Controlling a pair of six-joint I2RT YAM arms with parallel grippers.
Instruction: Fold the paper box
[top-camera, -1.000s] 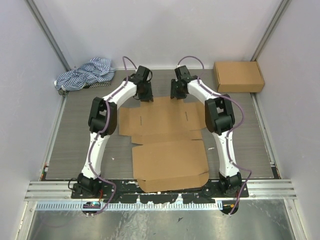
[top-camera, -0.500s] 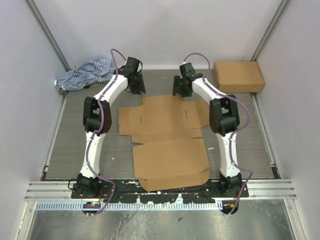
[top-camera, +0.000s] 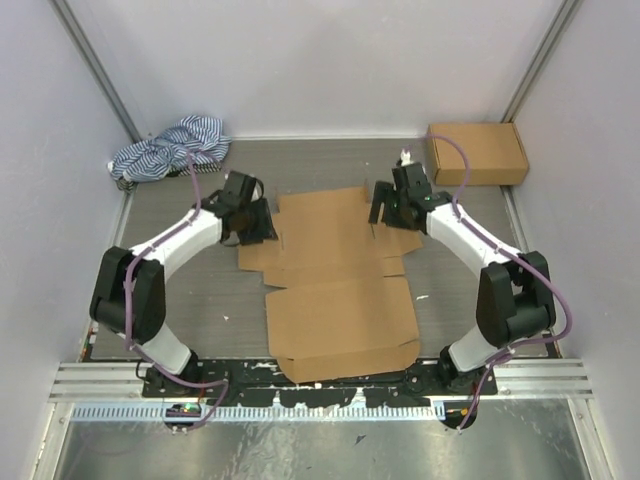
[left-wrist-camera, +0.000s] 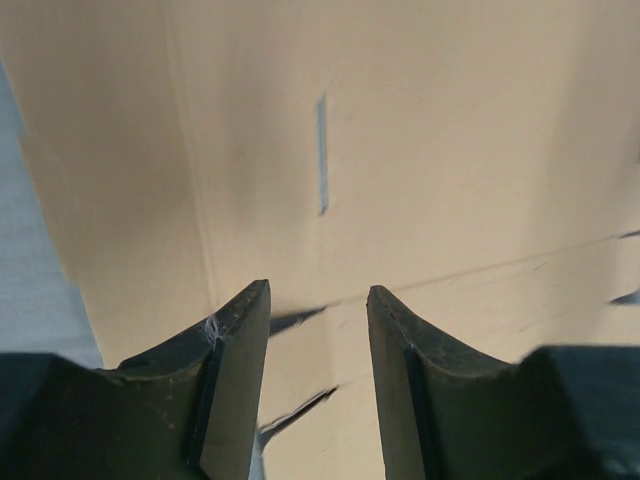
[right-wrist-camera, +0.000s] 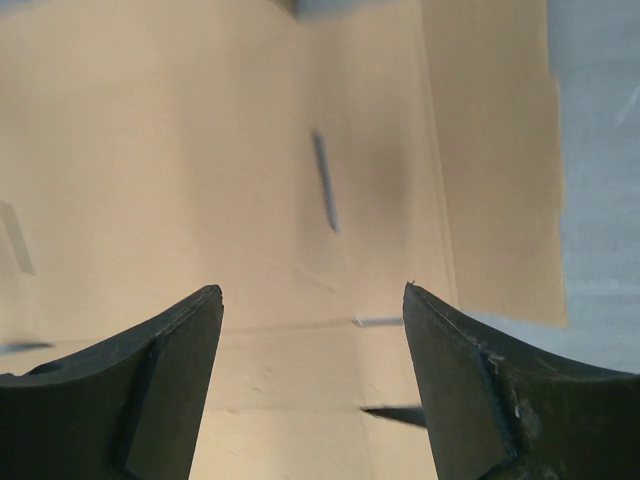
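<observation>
The paper box (top-camera: 335, 275) lies flat and unfolded on the grey table, a brown die-cut sheet with flaps and slots. My left gripper (top-camera: 257, 225) hovers over its far left flap, jaws open and empty; the left wrist view shows the cardboard (left-wrist-camera: 420, 150) with a slot (left-wrist-camera: 321, 155) below the fingertips (left-wrist-camera: 243, 320). My right gripper (top-camera: 385, 210) hovers over the far right flap, jaws wide open and empty; the right wrist view shows the cardboard (right-wrist-camera: 200, 150) and a slot (right-wrist-camera: 324, 180).
A second, closed brown cardboard box (top-camera: 477, 153) stands at the back right. A blue-and-white striped cloth (top-camera: 168, 148) lies crumpled at the back left. Metal rails (top-camera: 320, 380) run along the near edge; grey walls enclose the table.
Both grippers have moved from the far edge of the sheet towards the near side and outwards, and now sit low over its left and right flaps. The sheet has not moved.
</observation>
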